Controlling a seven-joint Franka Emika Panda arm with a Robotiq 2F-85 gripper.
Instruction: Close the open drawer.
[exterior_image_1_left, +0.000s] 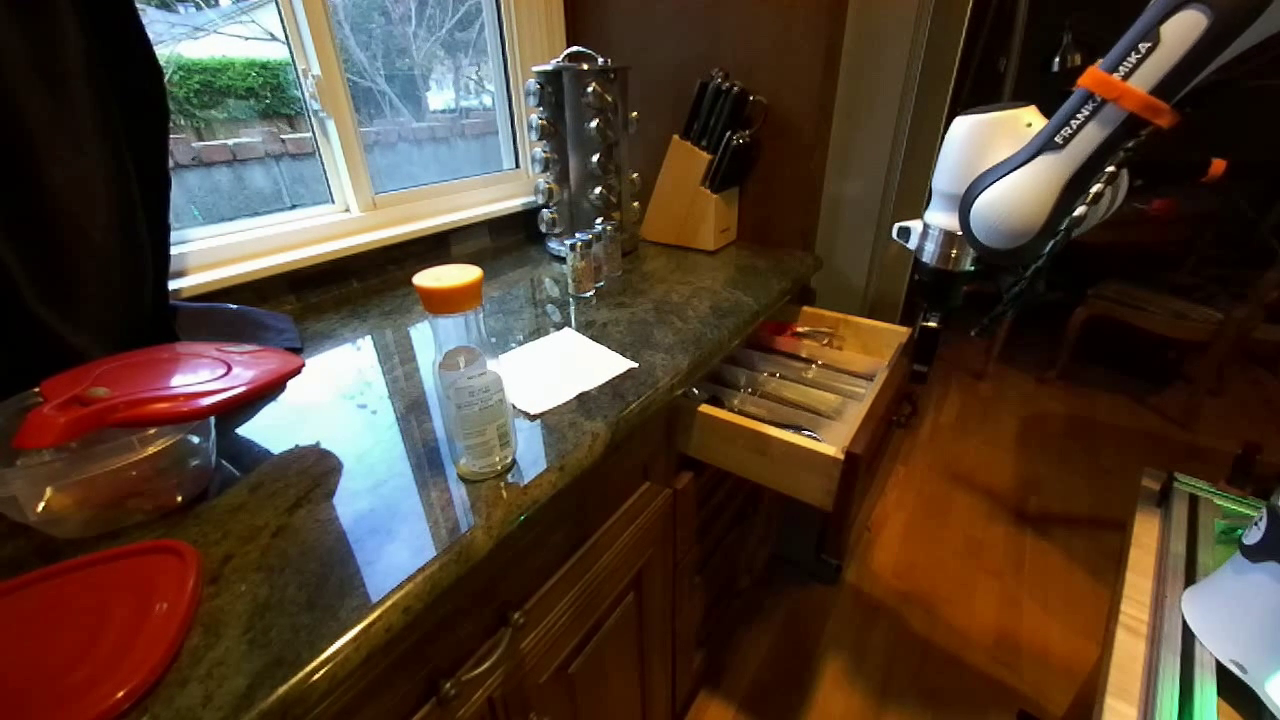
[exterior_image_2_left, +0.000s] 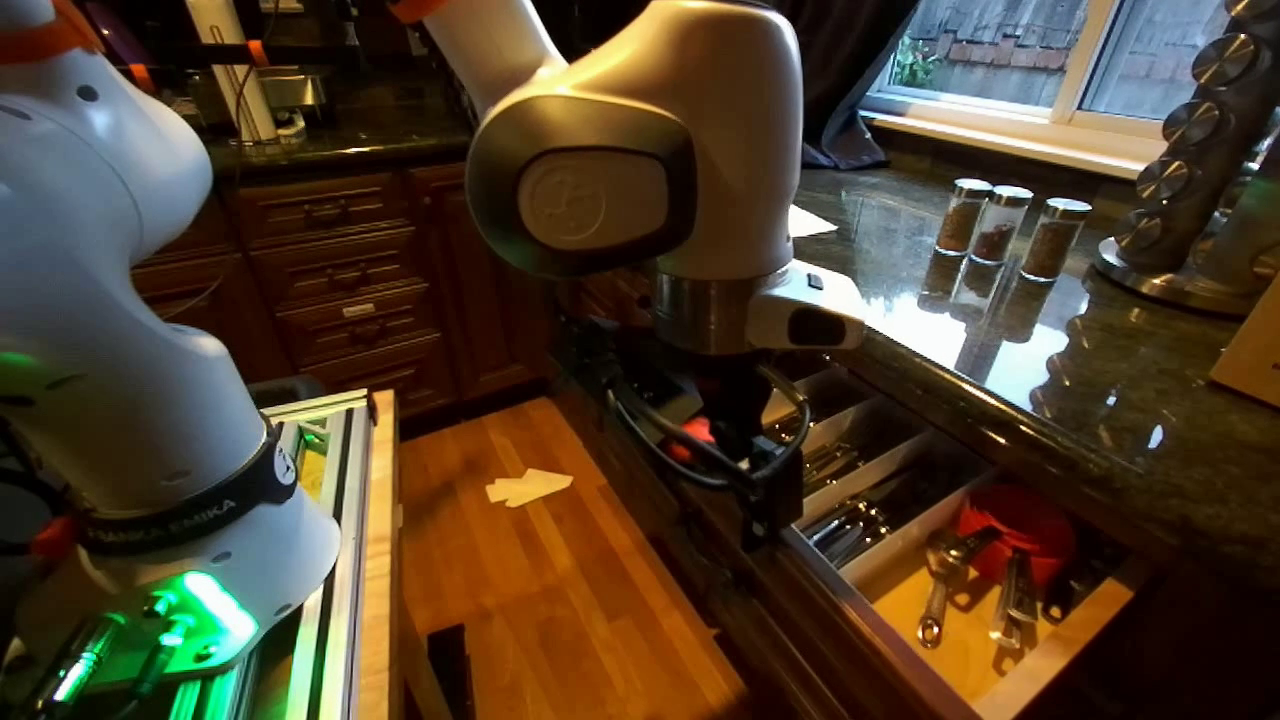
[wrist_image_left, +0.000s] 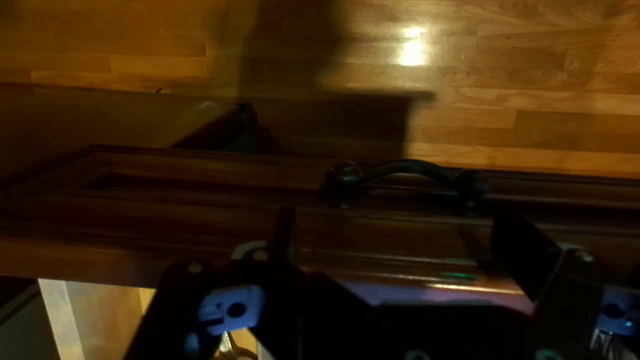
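Observation:
The drawer (exterior_image_1_left: 765, 460) is pulled out from under the counter. Its pale wood sides and cutlery dividers show in both exterior views; the front panel's top edge (exterior_image_2_left: 885, 640) runs beside my gripper. In the wrist view, the dark brown front panel (wrist_image_left: 150, 200) crosses the picture, with a dark curved handle (wrist_image_left: 412, 166) on its outer face. My gripper (wrist_image_left: 395, 220) points down with its fingers wide apart and nothing between them. It is at the drawer's front panel, seen in both exterior views (exterior_image_1_left: 926, 350) (exterior_image_2_left: 765, 525). Whether it touches the panel I cannot tell.
The granite counter (exterior_image_1_left: 690, 300) overhangs the drawer and bears an orange-capped bottle (exterior_image_1_left: 475, 400), spice jars (exterior_image_2_left: 1000, 225), a spice rack (exterior_image_1_left: 585, 150) and a knife block (exterior_image_1_left: 690, 195). Red measuring cups (exterior_image_2_left: 1015, 530) lie in the drawer. The robot's base table (exterior_image_1_left: 1130, 600) stands across the wooden floor.

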